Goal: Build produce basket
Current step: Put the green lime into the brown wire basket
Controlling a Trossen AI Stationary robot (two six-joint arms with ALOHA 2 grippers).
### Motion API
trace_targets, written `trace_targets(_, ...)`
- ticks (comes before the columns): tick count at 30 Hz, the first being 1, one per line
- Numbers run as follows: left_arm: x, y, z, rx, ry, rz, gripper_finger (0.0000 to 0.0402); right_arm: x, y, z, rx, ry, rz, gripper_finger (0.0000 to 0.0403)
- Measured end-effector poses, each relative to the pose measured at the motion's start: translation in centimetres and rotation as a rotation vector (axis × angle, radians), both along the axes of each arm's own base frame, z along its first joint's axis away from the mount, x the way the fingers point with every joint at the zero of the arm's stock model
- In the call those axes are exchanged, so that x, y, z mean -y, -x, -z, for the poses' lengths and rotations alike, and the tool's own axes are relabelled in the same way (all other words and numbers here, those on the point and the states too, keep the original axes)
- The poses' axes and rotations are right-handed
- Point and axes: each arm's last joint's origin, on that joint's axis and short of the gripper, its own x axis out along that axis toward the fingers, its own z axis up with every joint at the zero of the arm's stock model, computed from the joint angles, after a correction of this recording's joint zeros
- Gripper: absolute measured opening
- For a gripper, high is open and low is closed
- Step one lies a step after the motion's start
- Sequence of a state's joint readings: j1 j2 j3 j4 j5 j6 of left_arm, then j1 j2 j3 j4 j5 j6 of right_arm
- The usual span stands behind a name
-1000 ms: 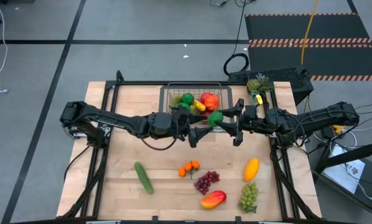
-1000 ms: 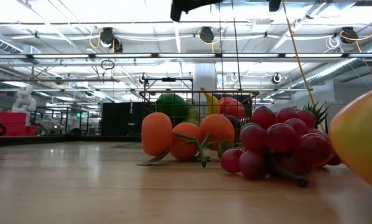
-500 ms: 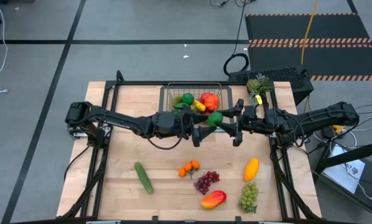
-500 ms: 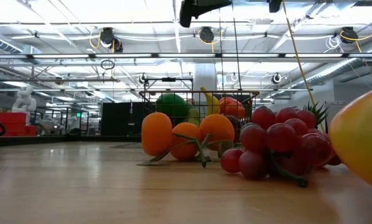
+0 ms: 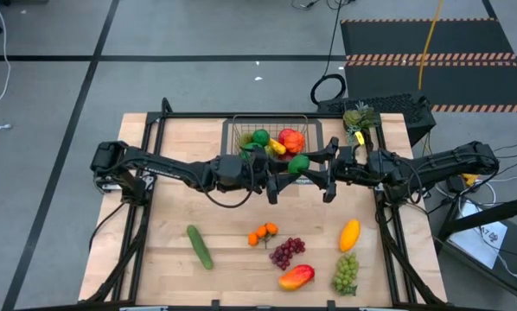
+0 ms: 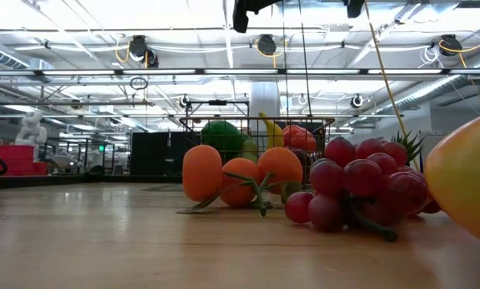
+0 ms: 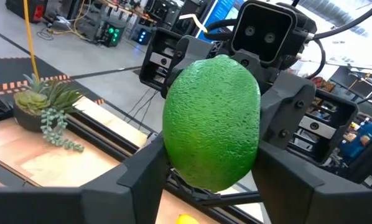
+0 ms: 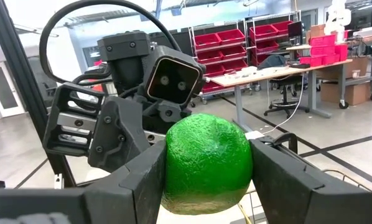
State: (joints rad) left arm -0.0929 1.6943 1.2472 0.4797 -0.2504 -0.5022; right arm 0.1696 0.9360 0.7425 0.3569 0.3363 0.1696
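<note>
Since the earlier frame the left arm has reached further toward the middle, so that its tool now meets the round, pebbly green lime (image 5: 298, 161) the right arm carries, where before it hung short of it with its fingers spread wider. That lime sits in mid-air just in front of the small rectangular dark wire-mesh basket (image 5: 271, 126), above the pale wooden desk (image 5: 172, 216). The right tool (image 5: 309, 164) pinches it from the right side, one dark finger on each flank, as its own wrist view shows. The left tool (image 5: 286, 177) comes at it from the opposite side; in the left wrist view its fingers stand on either side of the fruit, seemingly touching, though whether they already bear on it I cannot tell. The two tools face each other with the lime between them, so this looks like a handover, and neither arm is clearly nearer. The basket lies just beyond the lime, toward the far edge, already holding a red apple (image 5: 290, 138), another green fruit (image 5: 260, 136) and a yellow banana (image 5: 277, 147). Still on the desk near the front: a long green cucumber (image 5: 200, 246), small oranges (image 5: 263, 232), purple grapes (image 5: 286, 252), a red-yellow mango (image 5: 296, 276), green grapes (image 5: 346, 273) and a yellow-orange fruit (image 5: 349, 234)
</note>
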Motion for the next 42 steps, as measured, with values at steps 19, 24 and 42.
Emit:
trace_targets(19, -0.1, 0.0, 0.1, -0.008, 0.000, -0.007, 0.0198, 0.0, 0.8, -1.8, 0.170, -0.057, -0.045, 0.0348)
trace_targets(24, -0.4, 0.1, -0.1, -0.001, 0.025, -0.013, 0.0199, 0.4, 2.7, -3.2, 0.250, -0.097, -0.030, 0.0384)
trace_targets(42, -10.4, 4.3, -2.8, -0.160, -0.084, -0.148, 0.0195, 1.6, 6.0, -3.3, 0.182, -0.119, 0.197, 0.0382)
